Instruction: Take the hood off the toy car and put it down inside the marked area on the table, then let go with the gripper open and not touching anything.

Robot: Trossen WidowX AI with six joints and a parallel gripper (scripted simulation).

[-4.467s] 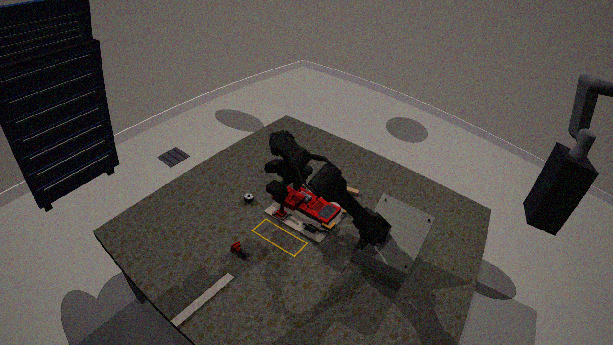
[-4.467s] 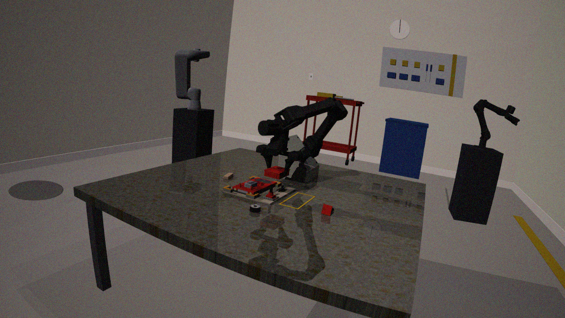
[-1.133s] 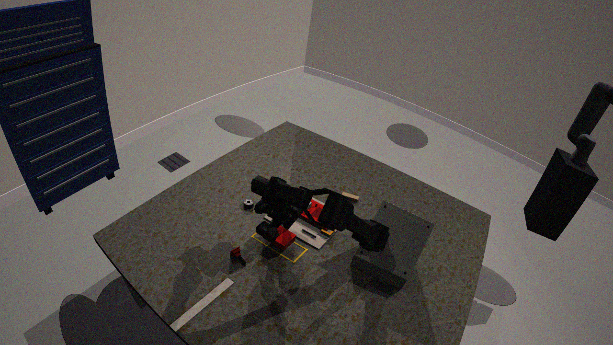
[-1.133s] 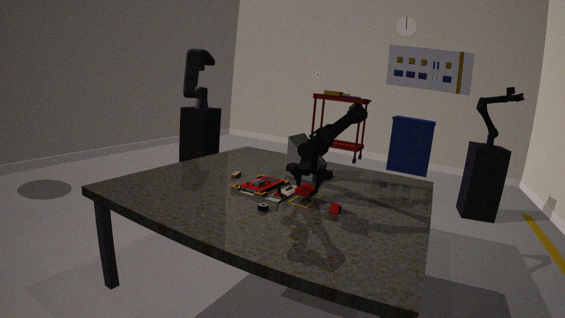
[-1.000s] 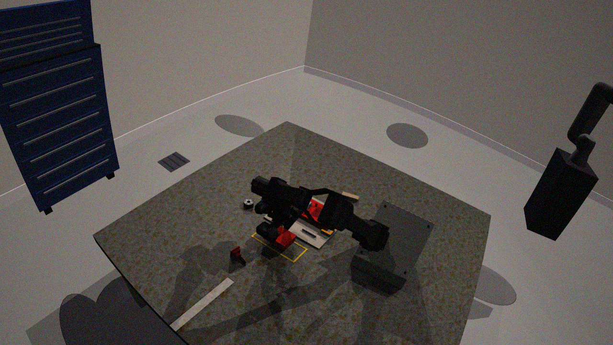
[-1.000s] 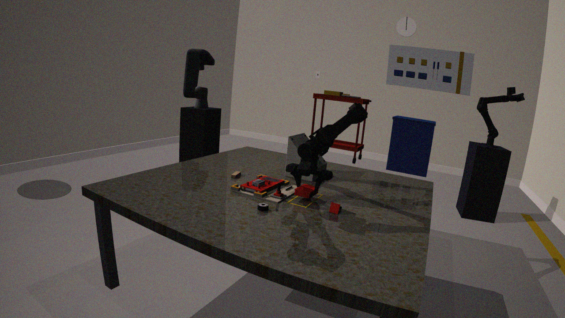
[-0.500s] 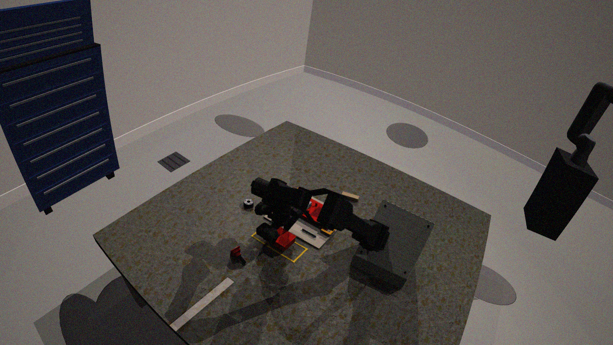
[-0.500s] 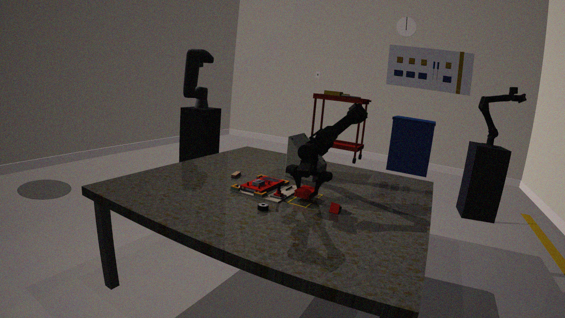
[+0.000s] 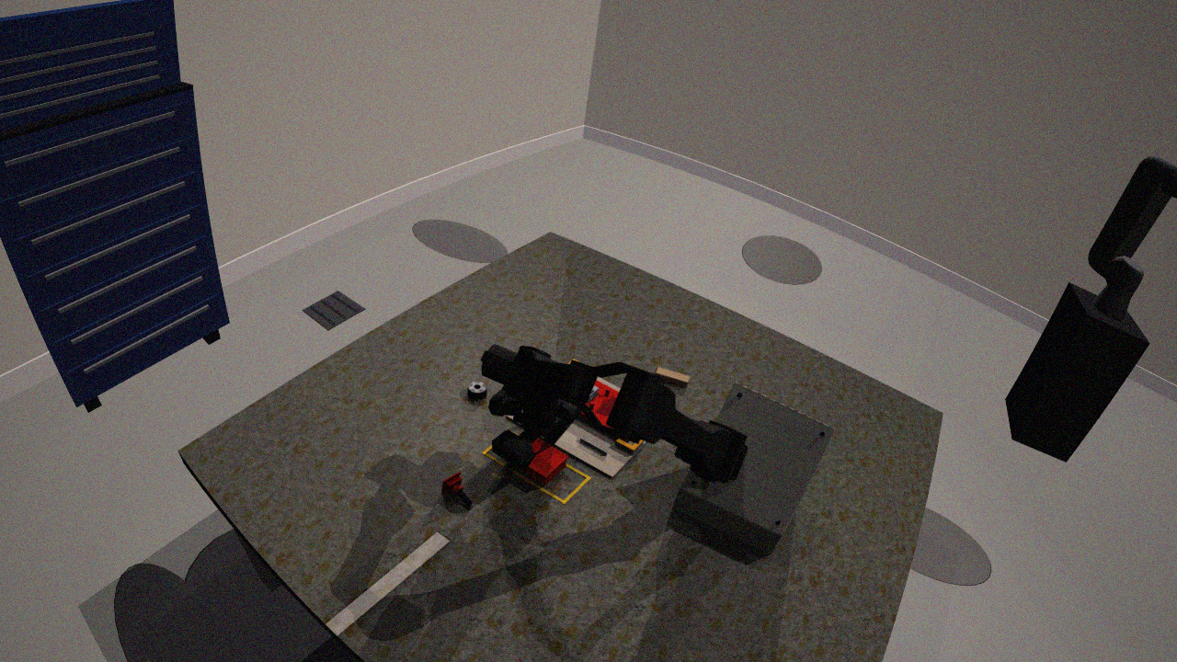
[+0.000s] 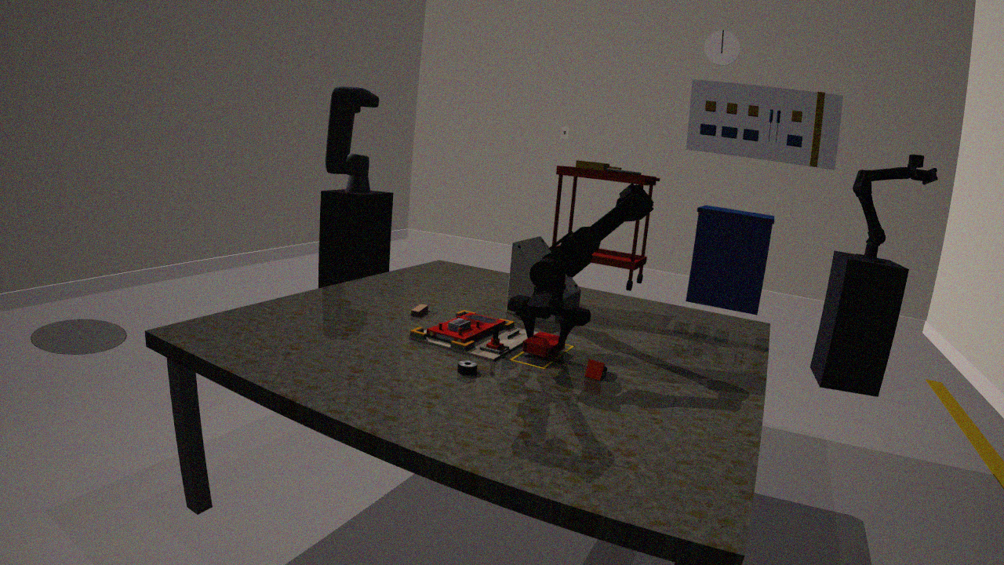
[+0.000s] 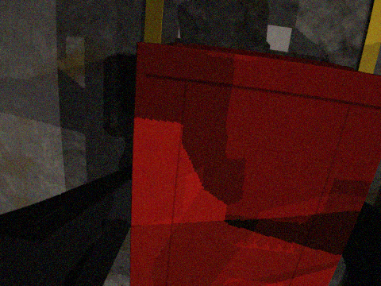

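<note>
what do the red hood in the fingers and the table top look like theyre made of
Hood: probably rigid moulded plastic, matte; flat red faces, crisp edges and thin panel seams, no glints. Table top: looks like polished stone, granite-like; mottled grey-brown speckle with soft reflections of the arm and car parts.
</note>
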